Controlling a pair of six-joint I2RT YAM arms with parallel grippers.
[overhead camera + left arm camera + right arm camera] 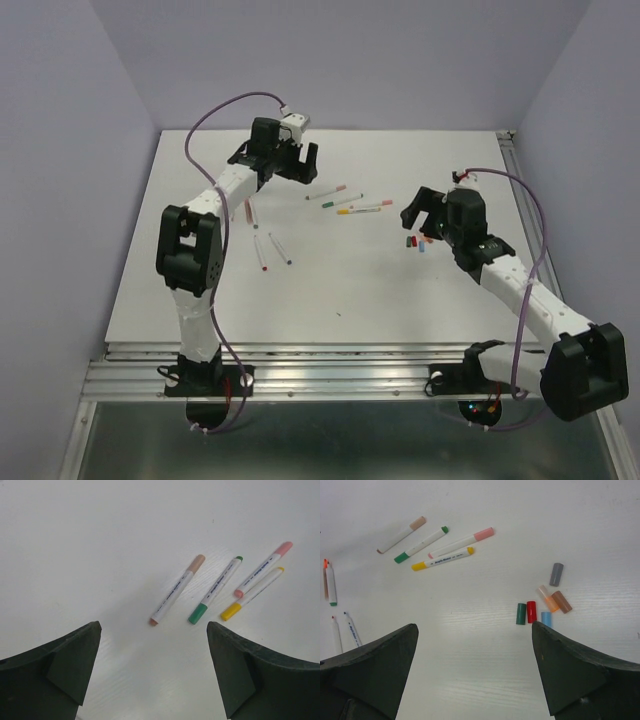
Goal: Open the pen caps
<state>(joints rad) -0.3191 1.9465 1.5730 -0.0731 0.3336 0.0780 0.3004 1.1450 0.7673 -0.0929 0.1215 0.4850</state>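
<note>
Right wrist view: loose pen caps (531, 612) sit clustered on the surface (600, 520) just ahead of the right gripper (473, 627), which is spread apart and empty. The left gripper (152, 627) is wide apart too, hovering short of four pens (217, 587) that look still capped, I think. Next up: grab one and pull its cap.

A white table (330, 290) fills the middle of the frame. Four pens (345, 202) lie just above the centre. A little bunch of pen caps (416, 243) sits right of centre, just under the right gripper (425, 218). The left gripper (292, 165) hangs in the upper middle. More pens (268, 248) lie left of centre.
</note>
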